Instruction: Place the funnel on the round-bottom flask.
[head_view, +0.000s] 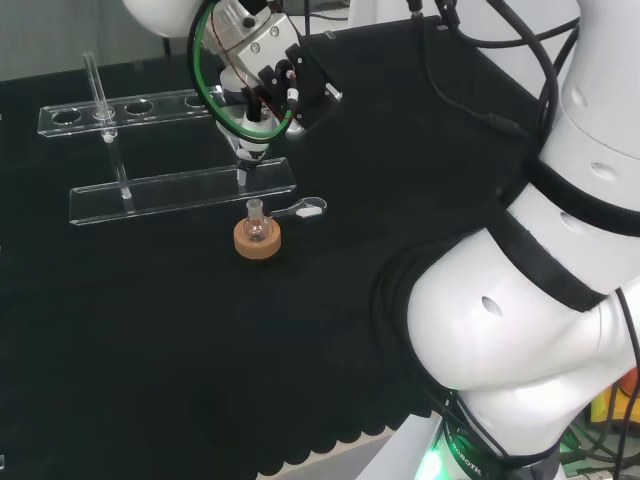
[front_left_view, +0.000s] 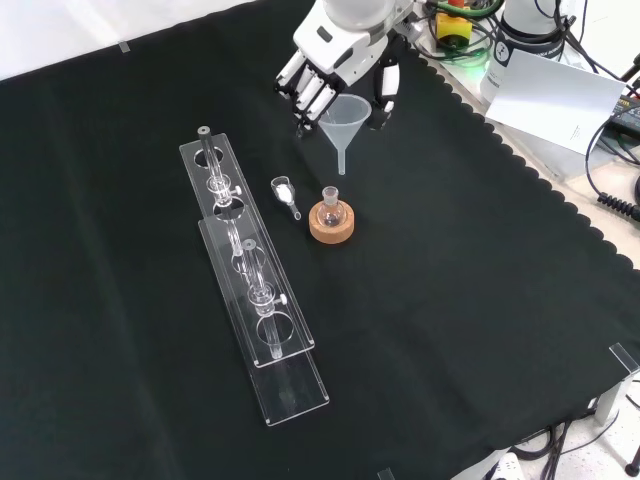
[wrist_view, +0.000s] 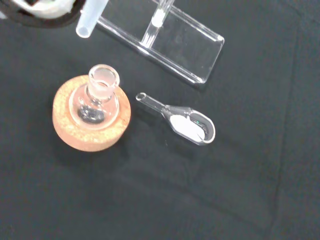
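Upper centre, front view: hand (front_left_view: 335, 62) grips funnel (front_left_view: 343, 120), spout above and apart from flask (front_left_view: 331, 201) on cork ring (front_left_view: 331, 227). All views reveal white powder in glass scoop (wrist_view: 190, 126).

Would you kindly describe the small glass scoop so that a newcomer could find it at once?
Start at the long clear rack on the black cloth, then look toward the cork ring holding the round-bottom flask. Between them lies the scoop: the one piece lying flat on the cloth, with white powder in its bowl.
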